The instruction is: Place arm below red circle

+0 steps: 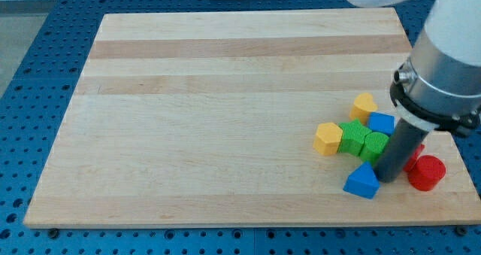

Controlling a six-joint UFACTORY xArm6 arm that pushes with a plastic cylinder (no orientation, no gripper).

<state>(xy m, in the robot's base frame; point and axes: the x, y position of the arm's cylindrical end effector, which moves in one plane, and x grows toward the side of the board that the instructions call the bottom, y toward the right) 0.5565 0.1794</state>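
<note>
Toward the view's left of my tip point(388, 179), on the wooden board point(210, 112), a yellow block point(328, 138) touches two green blocks point(361, 140). A yellow block point(364, 105) and a blue block point(382, 122) lie above them, and a blue triangular block point(362, 182) sits just left of the tip, almost touching. The rod carries no jaws. Just to its right stands the red circle point(427, 172), roughly level with the tip; another red block point(415, 156) is mostly hidden behind the rod.
</note>
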